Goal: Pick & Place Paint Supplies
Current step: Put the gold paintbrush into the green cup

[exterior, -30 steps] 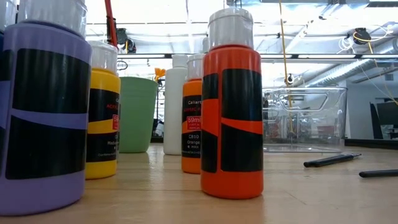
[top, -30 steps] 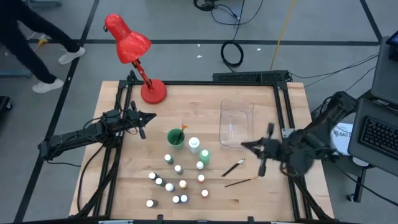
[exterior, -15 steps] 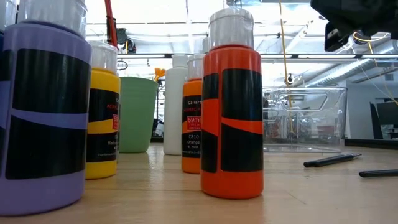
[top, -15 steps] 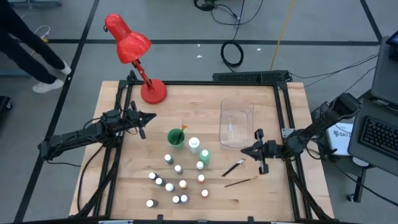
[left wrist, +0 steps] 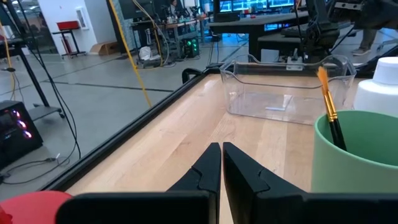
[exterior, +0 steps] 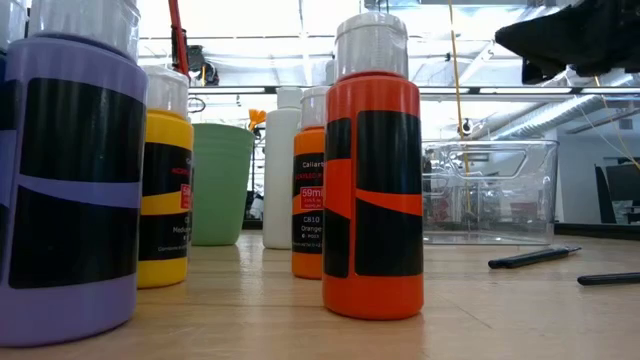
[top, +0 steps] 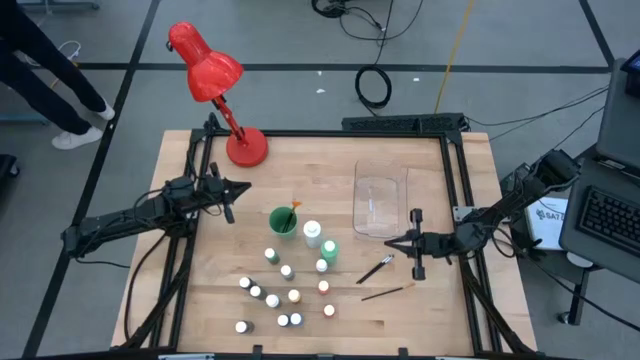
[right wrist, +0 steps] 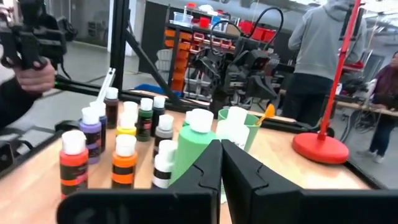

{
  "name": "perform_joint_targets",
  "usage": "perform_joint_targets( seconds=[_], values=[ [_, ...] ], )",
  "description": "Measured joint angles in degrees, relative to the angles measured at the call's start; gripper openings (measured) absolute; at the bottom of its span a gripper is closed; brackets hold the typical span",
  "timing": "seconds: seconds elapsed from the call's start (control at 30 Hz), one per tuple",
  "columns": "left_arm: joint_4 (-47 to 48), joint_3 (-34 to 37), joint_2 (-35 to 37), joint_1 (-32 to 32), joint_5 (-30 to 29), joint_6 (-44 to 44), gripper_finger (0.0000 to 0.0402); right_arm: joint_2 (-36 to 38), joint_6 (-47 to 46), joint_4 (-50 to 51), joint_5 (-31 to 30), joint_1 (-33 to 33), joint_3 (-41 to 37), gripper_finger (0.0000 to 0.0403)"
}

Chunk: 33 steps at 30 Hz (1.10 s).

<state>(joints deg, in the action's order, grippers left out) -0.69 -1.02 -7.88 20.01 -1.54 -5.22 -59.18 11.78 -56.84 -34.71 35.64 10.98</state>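
Observation:
Several tiny white-capped paint bottles (top: pixel 280 290) stand upright on the wooden table's near middle, with two taller bottles, one white (top: pixel 312 233) and one green (top: pixel 329 250), behind them. Two dark paintbrushes (top: pixel 375 270) lie flat to their right. Another brush (left wrist: pixel 328 106) stands in the green cup (top: pixel 283 220). My right gripper (top: pixel 392 243) hovers shut just right of the brushes, pointing toward the table's left, at the bottles (right wrist: pixel 124 162). My left gripper (top: pixel 240 188) waits shut at the table's left, above the table.
A clear plastic tray (top: pixel 382 200) stands at the right rear, beside my right gripper. A red desk lamp (top: pixel 245 148) stands at the far left corner. A black frame rims the table. People stand on the floor beyond the table (right wrist: pixel 323 56).
My right gripper has come down over the table's right side and turned a little, to about level, staying shut. Its arm has stretched out low and now shows at the top right of the low view. Most of this happened in the first half second.

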Motion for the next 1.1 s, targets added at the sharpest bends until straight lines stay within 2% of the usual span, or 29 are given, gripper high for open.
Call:
perform_joint_targets(
  seconds=[0.17,0.23,0.3,0.37,0.43,0.53,0.67,0.77,0.83,0.97,1.1],
  values=[
    [0.1,0.0,0.0,0.0,0.0,0.4,0.0021,0.0,-0.4,-2.5,-1.5,0.0,0.1,0.0002],
    [0.2,0.0,0.0,0.0,0.0,0.4,0.0021,0.0,0.5,-0.5,-1.2,0.1,1.7,0.0002],
    [0.2,0.0,0.0,0.0,0.0,0.4,0.0021,0.0,0.6,8.5,0.9,0.9,6.1,0.0002],
    [0.2,0.0,0.0,0.0,0.0,0.4,0.0021,-0.1,-3.8,24.8,1.9,2.0,13.5,0.0002],
    [0.2,0.0,0.0,0.0,0.0,0.2,0.0021,-1.4,-13.6,44.0,1.8,3.3,22.5,0.0001],
    [0.2,0.0,0.0,0.0,0.0,0.0,0.0021,-7.5,-29.6,70.0,1.8,5.7,36.0,0.0001],
    [0.2,0.0,0.0,0.0,0.1,0.0,0.0021,-18.4,-42.3,91.9,5.6,8.2,51.2,0.0001],
    [0.3,0.0,0.0,0.0,0.2,0.8,0.0021,-25.6,-52.8,104.2,10.1,8.7,59.8,0.0001],
    [0.3,0.0,0.0,0.0,0.2,1.3,0.0021,-29.3,-59.0,109.4,13.4,8.7,62.8,0.0001],
    [0.3,0.0,0.0,0.0,0.2,1.5,0.0021,-35.2,-65.5,110.3,24.7,7.7,63.2,0.0027],
    [0.3,0.0,0.0,0.0,0.2,1.5,0.0021,-39.2,-66.6,114.3,31.6,6.7,63.2,0.0077]
  ],
)
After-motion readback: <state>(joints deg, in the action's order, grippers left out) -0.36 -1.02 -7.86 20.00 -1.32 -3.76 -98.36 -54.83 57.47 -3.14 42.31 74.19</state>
